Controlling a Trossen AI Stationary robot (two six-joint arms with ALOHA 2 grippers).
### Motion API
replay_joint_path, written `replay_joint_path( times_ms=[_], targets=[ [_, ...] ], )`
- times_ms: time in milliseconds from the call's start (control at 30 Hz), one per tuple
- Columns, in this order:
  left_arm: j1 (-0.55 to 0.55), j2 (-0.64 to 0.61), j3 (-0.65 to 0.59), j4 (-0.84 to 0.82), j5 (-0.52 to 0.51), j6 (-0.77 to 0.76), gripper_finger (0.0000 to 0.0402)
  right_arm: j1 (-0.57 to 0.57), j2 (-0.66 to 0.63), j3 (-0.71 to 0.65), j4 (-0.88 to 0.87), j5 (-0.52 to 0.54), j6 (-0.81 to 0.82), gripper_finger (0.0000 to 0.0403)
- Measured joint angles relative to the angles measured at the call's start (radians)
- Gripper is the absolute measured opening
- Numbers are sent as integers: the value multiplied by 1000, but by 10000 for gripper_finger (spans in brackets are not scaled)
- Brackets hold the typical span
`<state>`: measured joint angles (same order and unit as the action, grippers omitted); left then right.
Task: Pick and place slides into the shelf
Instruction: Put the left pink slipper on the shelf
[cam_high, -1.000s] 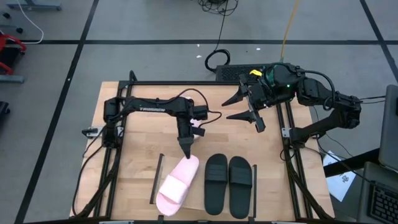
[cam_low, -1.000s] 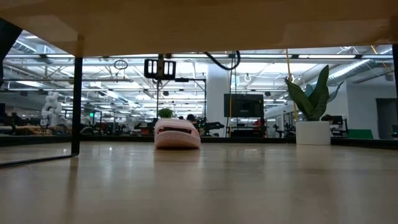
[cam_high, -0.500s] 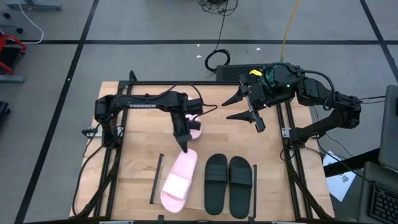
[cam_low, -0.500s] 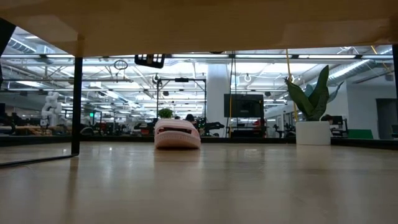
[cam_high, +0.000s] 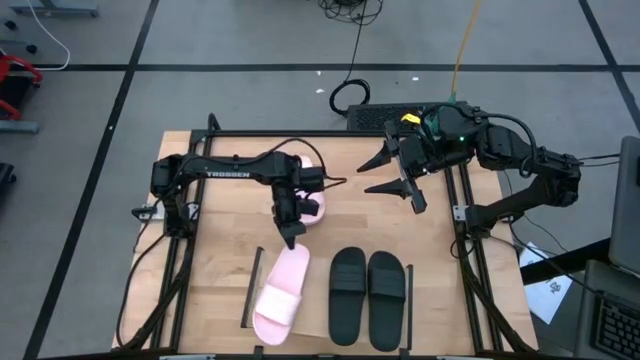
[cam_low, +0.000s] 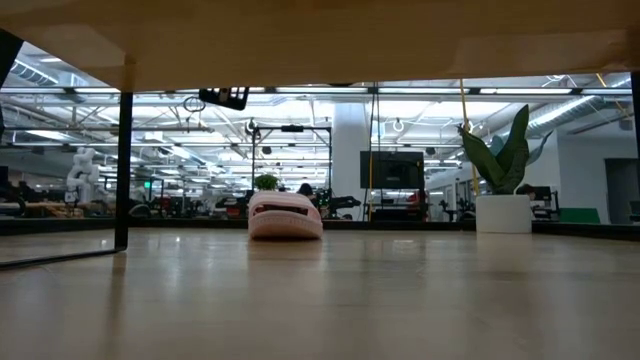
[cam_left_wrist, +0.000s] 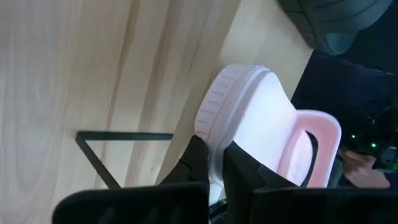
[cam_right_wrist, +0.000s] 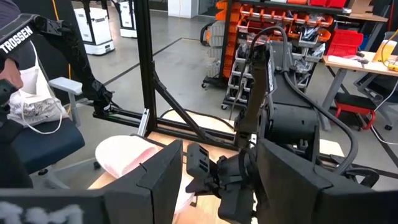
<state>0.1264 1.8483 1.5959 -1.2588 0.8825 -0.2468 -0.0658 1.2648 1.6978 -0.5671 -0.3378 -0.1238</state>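
On the low light-wood shelf (cam_high: 228, 300), the left gripper (cam_high: 291, 240), fingers together, touches the heel end of the slanting pale pink slide (cam_high: 279, 297), while the right gripper (cam_high: 398, 176) waits spread wide.

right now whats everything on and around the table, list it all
pink slides: two, pale pink; one on the shelf's left part, its heel end pinched by the left gripper; the other on the tabletop behind the left arm, mostly hidden
black slides: two, matte black, side by side on the shelf's right part
shelf: one, light wood with black end rails, at the table's near edge
potted plant: one, green in a white pot, in the room beyond the table
left gripper: shut on the pink slide's heel rim
right gripper: open, empty, raised over the table's far right corner
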Motion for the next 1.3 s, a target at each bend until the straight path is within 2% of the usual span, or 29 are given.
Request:
replay_joint_path(
  times_ms=[467, 700, 933, 1300],
  targets=[
    [-8, -43, 1, -76, -73, -69, 6, 0, 0, 0, -15, 0, -17, 196],
    [-14, -70, 1, -49, -116, -126, 6, 0, 0, 0, -10, 0, -37, 196],
    [-43, -69, 1, -59, -118, -119, 8, 0, 0, 0, -10, 0, -34, 196],
    [-50, -69, 1, -67, -181, -106, 18, 0, 0, 0, -10, -3, -30, 196]
  ],
)
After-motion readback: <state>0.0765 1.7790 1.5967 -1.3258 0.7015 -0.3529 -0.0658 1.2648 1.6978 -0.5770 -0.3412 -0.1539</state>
